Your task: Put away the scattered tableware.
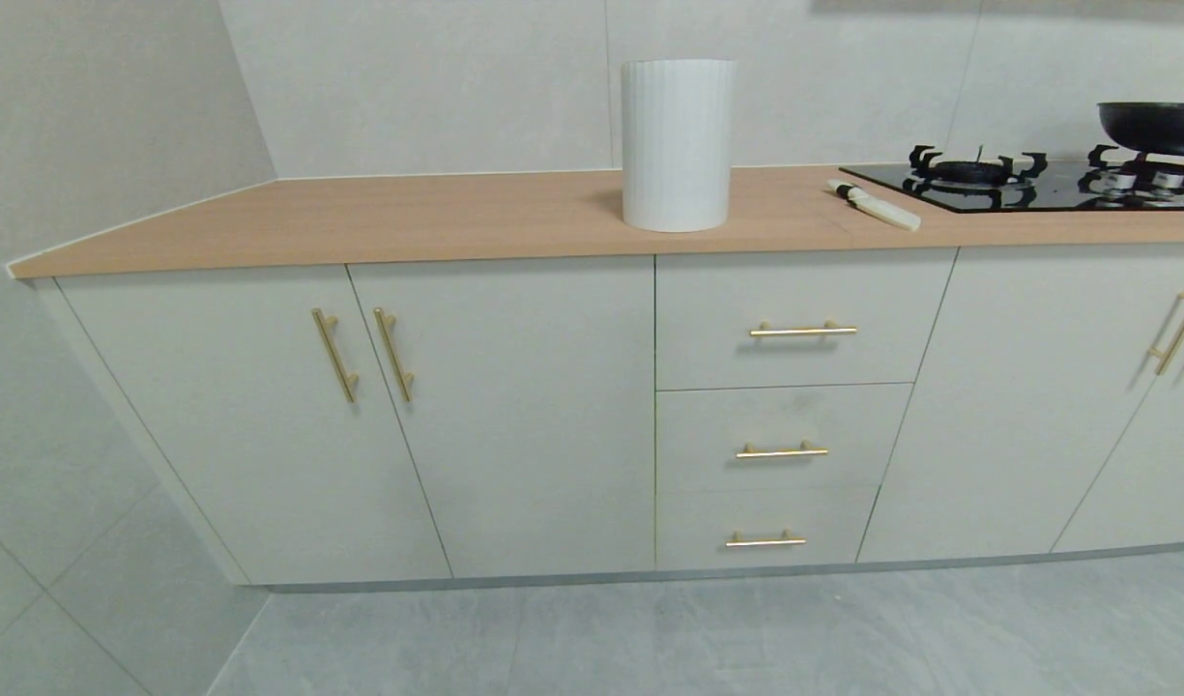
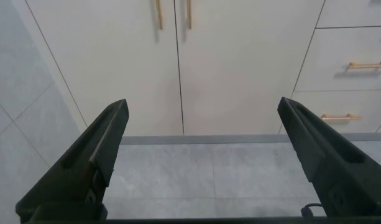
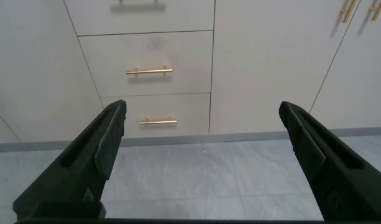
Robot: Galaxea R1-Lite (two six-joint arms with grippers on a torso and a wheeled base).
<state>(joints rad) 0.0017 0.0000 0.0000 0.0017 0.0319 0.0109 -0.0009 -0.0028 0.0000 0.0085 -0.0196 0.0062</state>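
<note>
A white ribbed cylindrical container [image 1: 678,145] stands upright on the wooden countertop [image 1: 408,217]. To its right a cream-handled utensil [image 1: 874,205] lies flat on the counter beside the hob. My left gripper [image 2: 202,109] hangs low in front of the cabinet doors, open with nothing between its fingers. My right gripper [image 3: 202,109] is also open and empty, low above the floor, facing the lower drawers [image 3: 150,71].
A black gas hob [image 1: 1036,179] with a dark pan [image 1: 1154,126] sits at the counter's right end. Below are double cabinet doors [image 1: 360,416] and a stack of three drawers [image 1: 785,406] with gold handles. Grey tiled floor [image 1: 649,638] lies in front; a wall closes the left side.
</note>
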